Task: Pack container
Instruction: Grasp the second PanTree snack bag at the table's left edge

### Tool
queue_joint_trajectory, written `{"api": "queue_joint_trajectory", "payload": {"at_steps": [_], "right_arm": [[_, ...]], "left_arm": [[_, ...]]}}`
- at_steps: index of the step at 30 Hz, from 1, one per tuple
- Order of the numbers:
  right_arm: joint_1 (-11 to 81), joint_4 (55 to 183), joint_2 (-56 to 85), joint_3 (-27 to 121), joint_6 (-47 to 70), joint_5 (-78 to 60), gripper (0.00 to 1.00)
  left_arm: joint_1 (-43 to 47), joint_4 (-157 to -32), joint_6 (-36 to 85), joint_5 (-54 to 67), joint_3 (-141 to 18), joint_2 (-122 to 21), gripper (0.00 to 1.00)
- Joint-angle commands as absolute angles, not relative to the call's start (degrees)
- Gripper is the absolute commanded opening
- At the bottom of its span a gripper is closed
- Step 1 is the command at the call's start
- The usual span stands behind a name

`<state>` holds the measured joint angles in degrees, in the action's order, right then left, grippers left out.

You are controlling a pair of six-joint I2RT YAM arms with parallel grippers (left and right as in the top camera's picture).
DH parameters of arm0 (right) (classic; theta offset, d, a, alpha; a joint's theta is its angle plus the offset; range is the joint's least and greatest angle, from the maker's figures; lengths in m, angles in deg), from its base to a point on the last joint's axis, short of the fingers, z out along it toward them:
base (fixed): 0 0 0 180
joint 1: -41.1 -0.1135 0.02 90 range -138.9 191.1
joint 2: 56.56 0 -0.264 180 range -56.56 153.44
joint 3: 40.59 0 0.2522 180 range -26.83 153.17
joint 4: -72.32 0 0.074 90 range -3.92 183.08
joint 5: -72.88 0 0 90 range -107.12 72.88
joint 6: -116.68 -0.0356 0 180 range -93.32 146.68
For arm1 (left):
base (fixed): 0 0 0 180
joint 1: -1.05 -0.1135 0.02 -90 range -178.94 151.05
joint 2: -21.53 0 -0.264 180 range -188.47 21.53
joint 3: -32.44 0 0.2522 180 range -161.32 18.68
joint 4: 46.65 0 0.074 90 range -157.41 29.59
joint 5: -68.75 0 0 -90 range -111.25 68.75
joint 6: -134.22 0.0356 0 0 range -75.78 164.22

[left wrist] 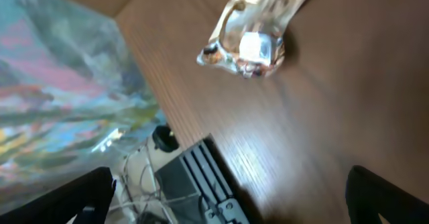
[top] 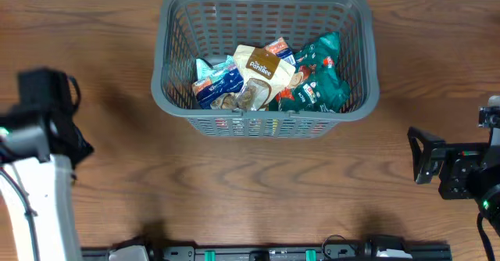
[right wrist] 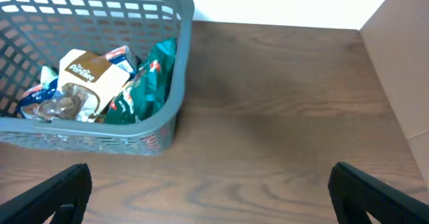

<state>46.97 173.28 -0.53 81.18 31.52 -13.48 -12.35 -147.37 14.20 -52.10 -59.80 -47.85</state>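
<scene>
The dark grey slatted container stands at the back middle of the wooden table. Inside lie a blue packet, a beige and brown packet and a green packet. My left gripper is far left of the container, open and empty; its wrist view is blurred and shows part of the table. My right gripper is open and empty at the far right, in front of and right of the container. Its wrist view shows the container with the packets at upper left.
A black rail runs along the table's front edge and also shows in the left wrist view. A blurred colourful surface lies beyond the table's left edge. A cardboard-coloured panel stands at the right.
</scene>
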Motion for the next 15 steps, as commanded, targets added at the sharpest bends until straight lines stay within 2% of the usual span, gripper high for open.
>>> {"api": "queue_joint_trajectory", "payload": {"at_steps": [1, 4, 9, 15], "right_arm": [[47.27, 173.37, -0.47, 81.48, 32.09, -13.68, 0.99], [47.27, 173.37, -0.47, 81.48, 32.09, -13.68, 0.99], [47.27, 173.37, -0.47, 81.48, 32.09, -13.68, 0.99], [47.27, 173.37, -0.47, 81.48, 32.09, -13.68, 0.99]], "left_arm": [[-12.77, -143.92, 13.06, -52.89, -51.06, -43.90, 0.98], [-13.47, -136.38, 17.50, -45.66, -45.66, -40.71, 0.98], [-17.47, -130.93, 17.63, -43.95, -42.10, -40.45, 0.98], [-27.76, -124.90, 17.67, -38.77, -41.48, -42.81, 0.99]]}}
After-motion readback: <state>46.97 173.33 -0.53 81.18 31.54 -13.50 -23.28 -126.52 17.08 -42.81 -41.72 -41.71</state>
